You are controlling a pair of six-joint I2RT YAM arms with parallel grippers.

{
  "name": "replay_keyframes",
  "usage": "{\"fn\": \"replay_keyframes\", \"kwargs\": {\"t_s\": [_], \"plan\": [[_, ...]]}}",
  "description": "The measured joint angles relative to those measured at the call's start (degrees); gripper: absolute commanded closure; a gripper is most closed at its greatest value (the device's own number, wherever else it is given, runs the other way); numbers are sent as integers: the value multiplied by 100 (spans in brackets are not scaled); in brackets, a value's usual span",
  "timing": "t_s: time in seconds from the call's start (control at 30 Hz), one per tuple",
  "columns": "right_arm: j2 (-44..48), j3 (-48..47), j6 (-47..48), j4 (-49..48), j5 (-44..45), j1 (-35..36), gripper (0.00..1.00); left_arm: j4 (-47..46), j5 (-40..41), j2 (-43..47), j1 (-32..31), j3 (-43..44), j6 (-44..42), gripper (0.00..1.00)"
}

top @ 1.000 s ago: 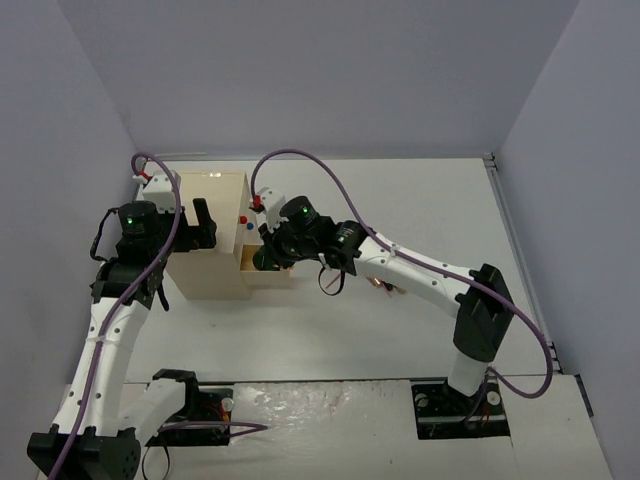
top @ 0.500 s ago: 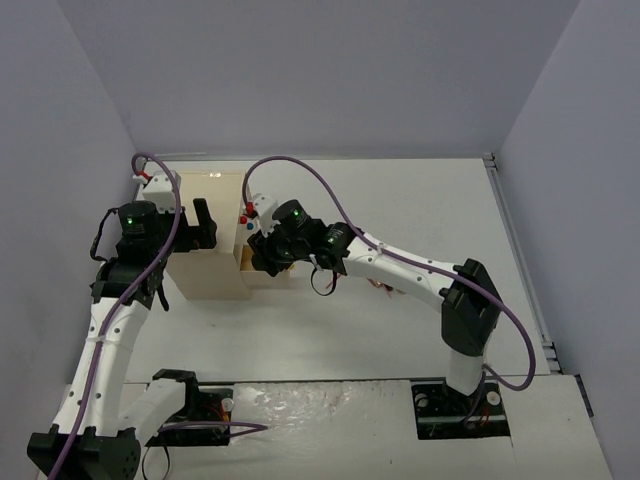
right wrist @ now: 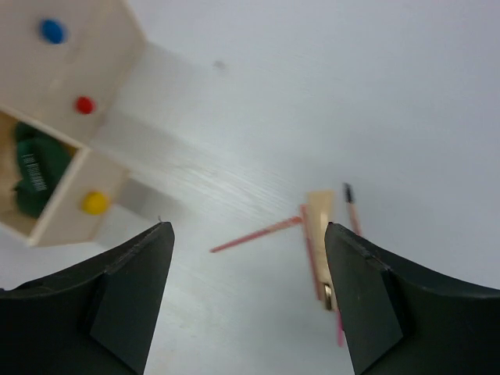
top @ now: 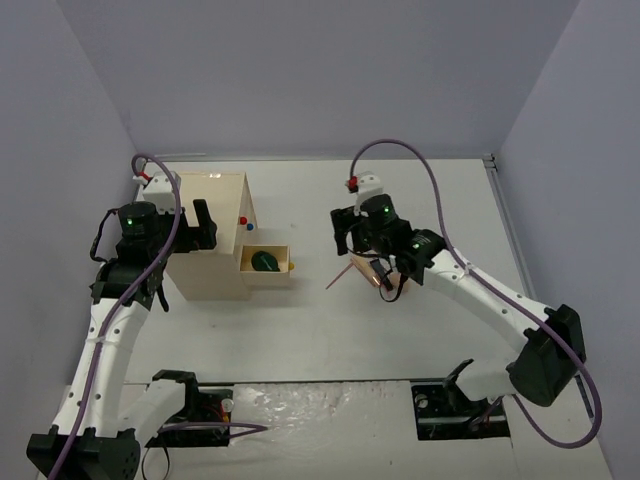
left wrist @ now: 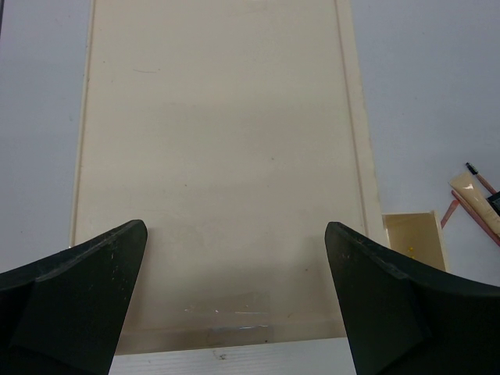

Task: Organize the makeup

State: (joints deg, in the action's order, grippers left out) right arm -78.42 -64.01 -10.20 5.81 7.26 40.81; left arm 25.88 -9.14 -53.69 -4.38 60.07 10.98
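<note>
while one drawer stands open, both grippers hang empty

reading the top view as a dial with the far wall at 12, i see the cream box [top: 205, 250] at about 9 o'clock on the worktop [top: 330, 330]. one drawer [top: 270, 276] is pulled out toward 3 o'clock. a dark green compact [top: 264, 262] lies inside that drawer, behind the front panel with the yellow knob [top: 292, 266]. the red knob [top: 243, 221] and blue knob [top: 249, 227] sit on the box face at the drawer's 11 o'clock.

the left gripper [left wrist: 234, 226] is spread wide over the flat top of the box, one finger toward each long edge, with nothing in it. i cannot tell from its wrist camera whether the fingers touch the box.

the right gripper [top: 343, 235] hangs above the worktop at 3 o'clock of the drawer, apart from it. its jaws are wide and nothing is between them. on its wrist view, a thin pink pencil [right wrist: 256, 235] lies loose on the worktop, one end meeting a beige piece [right wrist: 320, 234]. a second pencil [right wrist: 351, 205] with a dark tip lies just beside the beige piece at its 3 o'clock. a third pencil [right wrist: 311, 250] runs along its 9 o'clock edge. in the top view this group sits at roughly 4 o'clock of the right gripper, partly hidden by the arm.
</note>
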Motion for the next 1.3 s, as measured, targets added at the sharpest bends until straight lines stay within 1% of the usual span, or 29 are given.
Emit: {"fn": "replay_keyframes", "kwargs": {"t_s": [0.13, 0.23, 0.33, 0.47, 0.63, 0.73, 0.9, 1.03, 1.1, 1.23, 1.3], "plan": [[514, 869, -309, 138, 197, -726, 22, 1, -1, 0, 0, 0, 0, 3], [624, 1443, -467, 246, 97, -1243, 23, 1, -1, 0, 0, 0, 0, 3], [625, 1785, -536, 369, -96, -1746, 24, 1, -2, 0, 0, 0, 0, 3], [529, 1945, -539, 323, -408, -2268, 31, 1, -1, 0, 0, 0, 2, 3], [68, 2083, -522, 70, -856, -2488, 43, 1, -1, 0, 0, -1, 0, 3], [-110, 2174, -522, -20, -1029, -2512, 47, 1, -1, 0, 0, 0, 2, 3], [-249, 2236, -522, -145, -1229, -2551, 56, 1, -1, 0, 0, 0, 0, 3], [-334, 2242, -539, -229, -1306, -2599, 70, 1, -1, 0, 0, 0, 2, 3], [-359, 2271, -545, -263, -1310, -2624, 80, 1, -1, 0, 0, 0, 0, 3], [-364, 2313, -584, -316, -1305, -2662, 96, 1, -1, 0, 0, -1, 0, 3], [-363, 2314, -608, -327, -1296, -2664, 99, 1, -1, 0, 0, 0, 0, 3]]}}
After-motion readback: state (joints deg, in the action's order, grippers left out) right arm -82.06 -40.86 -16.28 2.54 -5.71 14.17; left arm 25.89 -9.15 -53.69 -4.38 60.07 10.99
